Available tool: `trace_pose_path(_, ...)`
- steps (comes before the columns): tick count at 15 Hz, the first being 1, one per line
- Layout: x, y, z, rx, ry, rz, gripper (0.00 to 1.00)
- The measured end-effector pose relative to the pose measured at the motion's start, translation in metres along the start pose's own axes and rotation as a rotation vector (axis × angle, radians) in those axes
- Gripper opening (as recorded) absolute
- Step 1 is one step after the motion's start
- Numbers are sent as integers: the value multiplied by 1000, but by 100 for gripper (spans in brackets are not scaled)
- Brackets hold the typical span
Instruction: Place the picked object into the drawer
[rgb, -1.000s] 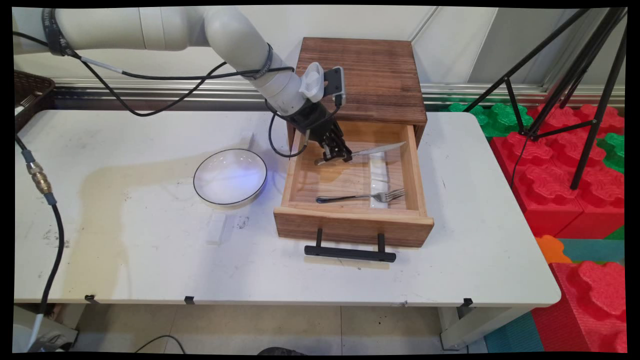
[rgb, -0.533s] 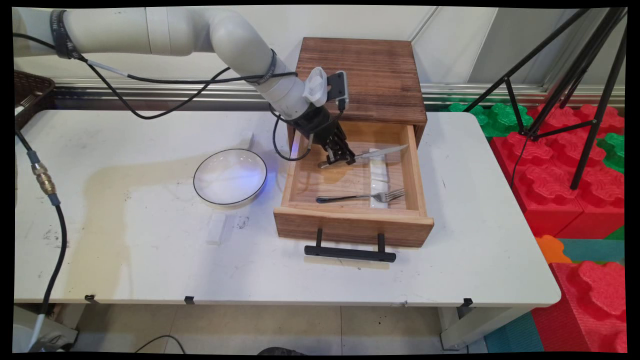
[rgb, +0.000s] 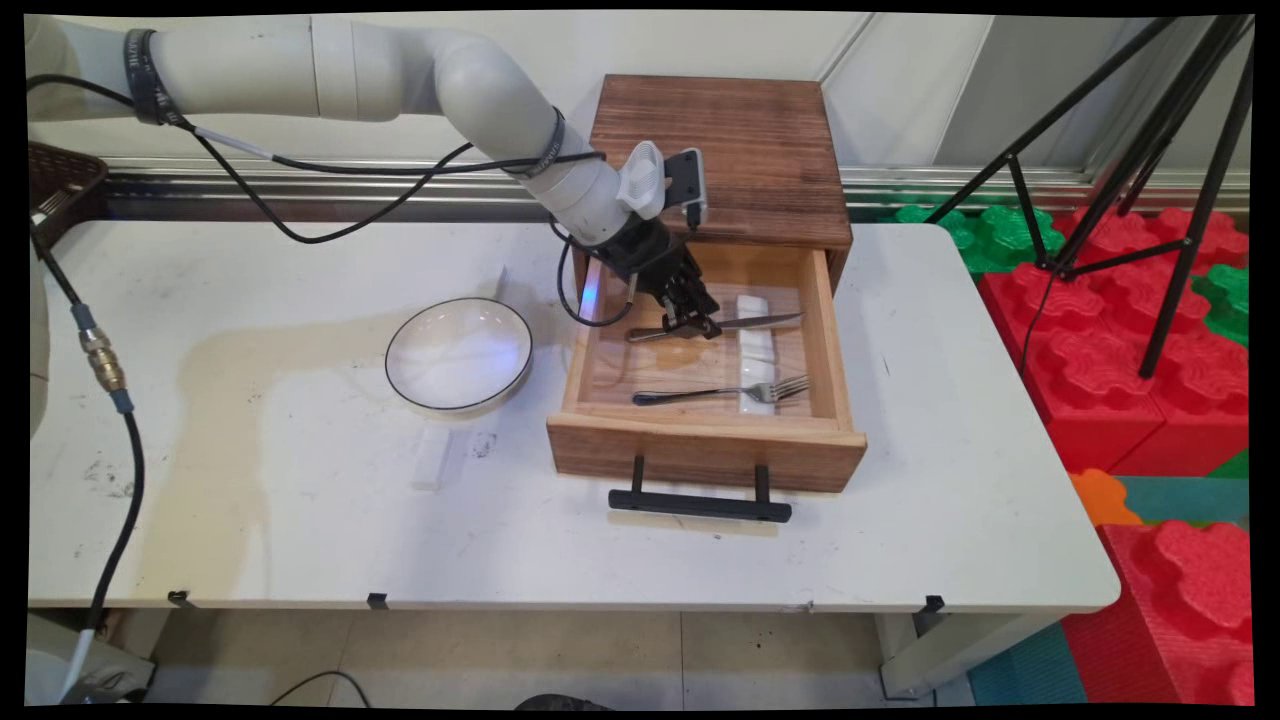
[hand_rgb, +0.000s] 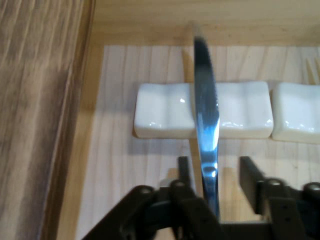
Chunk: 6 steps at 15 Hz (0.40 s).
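My gripper reaches down into the open wooden drawer. A silver table knife lies between its fingers, handle to the left. The blade rests across a white ceramic cutlery rest. In the hand view the knife runs straight up over the rest, and my gripper stands open, with a small gap showing on each side of the knife. A second white rest sits beside the first. A fork lies nearer the drawer's front, its tines on a rest.
The drawer belongs to a dark wooden cabinet at the table's back. A white bowl with a dark rim stands left of the drawer, a small white block in front of it. A black tripod and red foam blocks stand beyond the table's right edge.
The gripper carried the knife slightly down inside the drawer. The blade, tilted up before, now lies on the white rest, and the fingers have parted from it.
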Motion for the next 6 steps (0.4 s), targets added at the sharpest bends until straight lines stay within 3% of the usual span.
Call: trace_pose_path(6, 3, -1, 0, -2, 9, 2, 100)
